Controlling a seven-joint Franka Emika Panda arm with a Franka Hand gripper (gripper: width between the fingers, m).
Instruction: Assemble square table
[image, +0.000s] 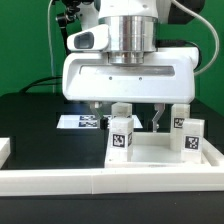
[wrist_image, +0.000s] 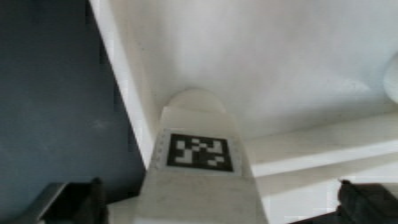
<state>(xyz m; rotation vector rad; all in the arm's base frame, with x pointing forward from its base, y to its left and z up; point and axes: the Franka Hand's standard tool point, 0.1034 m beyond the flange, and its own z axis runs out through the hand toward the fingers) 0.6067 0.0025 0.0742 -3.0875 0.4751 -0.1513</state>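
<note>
**Gripper low over the tabletop, a tagged leg between its fingers**

From where I stand, the work is hemmed in at the front: a long white rail wall (image: 100, 182) runs across the near edge of the black table (image: 25, 115), with a short return at the exterior view's left (image: 5, 150). Behind it, toward the exterior view's left, the dark surface lies open; the marker board (image: 80, 122) rests flat there, just behind the arm's head. On the exterior view's right the room is tight — the furniture parts crowd against the rail.

The square tabletop (image: 160, 152) lies flat just behind the rail, a white slab with a raised rim. Four white block legs stand upright on or at it, each bearing a black-and-white tag: one near the slab's left corner (image: 122, 137), one at the right (image: 191, 135), and another behind each (image: 180, 113). Whether any is seated in a corner recess I cannot tell.

The gripper (image: 126, 112) hangs low over the slab, its broad white body filling the middle of the exterior view. Its fingers (image: 158, 118) are parted. In the wrist view, the dark fingertips (wrist_image: 75, 200) sit well apart at either side of a tagged leg (wrist_image: 199, 165), which rises between them — gaps show on both sides, so they are not clamped on it. Beyond the leg, the slab's white surface (wrist_image: 267, 60) and rim spread out against the dark table (wrist_image: 45, 90).
</note>
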